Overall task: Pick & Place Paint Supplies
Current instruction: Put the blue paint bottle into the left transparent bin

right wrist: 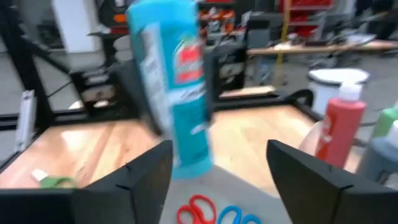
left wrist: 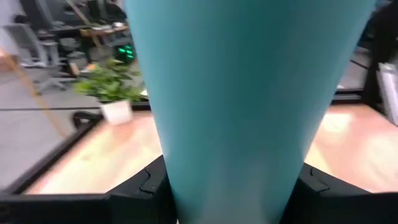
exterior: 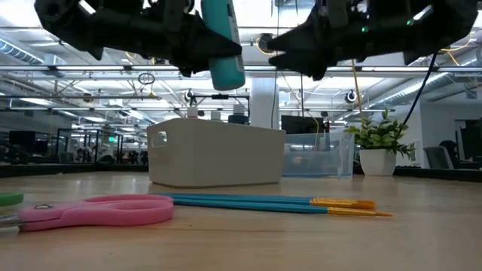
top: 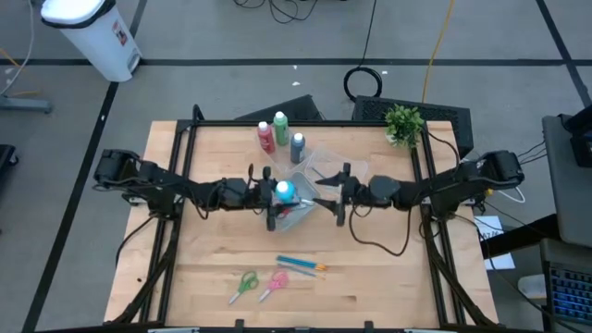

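My left gripper [top: 274, 196] is shut on a light blue, white-capped bottle [top: 285, 191] over the table's middle, above a tub [exterior: 215, 154]. That tub holds red and blue scissors [right wrist: 214, 211]. The bottle [left wrist: 249, 93] fills the left wrist view. My right gripper [right wrist: 217, 180] is open, just right of the bottle [right wrist: 174, 81] and touching nothing. Red [top: 266, 137], green [top: 280, 124] and grey [top: 298, 146] bottles stand on their bases farther back. Two blue orange-tipped brushes [top: 302, 265], green scissors [top: 243, 285] and pink scissors [top: 275, 284] lie flat near the front edge. My left gripper pinches the light blue bottle's body [left wrist: 186, 180] between its two fingers [left wrist: 140, 186], coming level from the table's left. The bottle [exterior: 224, 45] is lifted clear and roughly upright with its white cap up. Its lower end [exterior: 227, 79] hangs above the tub.
A second clear tub [top: 326, 166] sits behind the first, near the standing bottles. A small potted plant [top: 404, 123] stands at the far right corner. Bare wood lies to the left [top: 185, 250] and right [top: 388, 268] of the brushes and scissors.
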{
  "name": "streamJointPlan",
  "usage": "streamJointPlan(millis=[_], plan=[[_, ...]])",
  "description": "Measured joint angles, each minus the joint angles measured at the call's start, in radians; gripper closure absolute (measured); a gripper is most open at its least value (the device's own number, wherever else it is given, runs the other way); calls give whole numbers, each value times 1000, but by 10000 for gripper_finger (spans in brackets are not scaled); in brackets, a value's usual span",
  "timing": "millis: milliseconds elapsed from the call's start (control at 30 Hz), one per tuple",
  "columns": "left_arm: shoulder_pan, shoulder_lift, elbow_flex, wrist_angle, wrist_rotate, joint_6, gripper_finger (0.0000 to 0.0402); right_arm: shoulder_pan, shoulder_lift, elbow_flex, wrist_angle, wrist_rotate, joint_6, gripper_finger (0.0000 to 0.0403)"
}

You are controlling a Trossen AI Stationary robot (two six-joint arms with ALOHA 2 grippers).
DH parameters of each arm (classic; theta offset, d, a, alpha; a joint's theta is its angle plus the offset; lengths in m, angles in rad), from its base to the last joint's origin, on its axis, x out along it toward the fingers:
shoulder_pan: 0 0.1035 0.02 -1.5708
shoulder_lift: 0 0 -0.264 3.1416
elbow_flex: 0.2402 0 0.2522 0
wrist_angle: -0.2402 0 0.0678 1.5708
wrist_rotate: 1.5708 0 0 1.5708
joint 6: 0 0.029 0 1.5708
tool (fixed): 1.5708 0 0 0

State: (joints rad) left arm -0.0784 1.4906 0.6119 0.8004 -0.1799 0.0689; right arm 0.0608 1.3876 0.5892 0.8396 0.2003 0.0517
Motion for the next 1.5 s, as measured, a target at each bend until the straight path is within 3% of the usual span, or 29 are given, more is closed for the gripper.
streamJointPlan(millis=[200,500,933,1167,1500], plan=[[77,-2,0,61,-1,-20,209,-87,0,0,-22,-202,-8,102],[158,-1,1,81,97,-61,211,-101,13,45,-25,-199,-97,109],[141,0,47,-2,125,-71,207,-131,259,182,53,-205,-120,110],[134,0,47,-18,124,-62,206,-132,312,223,54,-204,-90,136],[130,0,47,-28,125,-71,206,-115,318,225,55,-196,-92,218]])
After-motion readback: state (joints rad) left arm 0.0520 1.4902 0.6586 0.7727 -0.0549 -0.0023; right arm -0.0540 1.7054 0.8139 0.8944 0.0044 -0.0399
